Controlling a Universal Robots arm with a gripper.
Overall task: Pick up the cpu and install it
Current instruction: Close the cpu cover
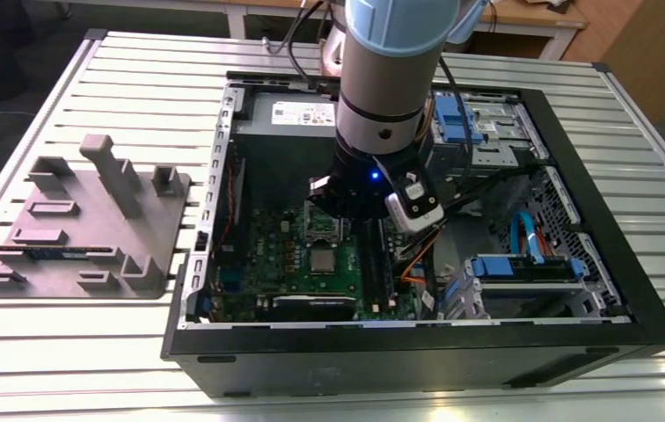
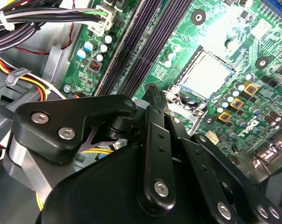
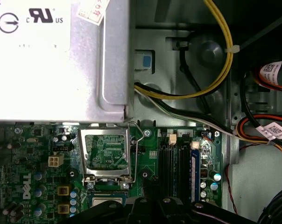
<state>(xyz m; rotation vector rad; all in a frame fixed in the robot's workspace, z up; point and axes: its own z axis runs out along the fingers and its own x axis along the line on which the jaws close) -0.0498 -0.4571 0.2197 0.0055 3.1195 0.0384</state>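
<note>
We see the cpu (image 1: 325,261) lying flat in its socket on the motherboard (image 1: 265,255) inside the open computer case (image 1: 427,352), at 6 o'clock of the raised socket frame (image 1: 323,227) in the exterior view. The tool (image 2: 152,100) hangs over the board near the socket; it is clenched on nothing. A grey fixture block (image 1: 86,224) sits on the tabletop (image 1: 62,352) at 9 o'clock of the case.

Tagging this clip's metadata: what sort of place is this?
Probably a robotics lab bench: an open PC case on a slatted metal table, a grey parts fixture beside it, and a robot arm reaching in over the motherboard.
</note>
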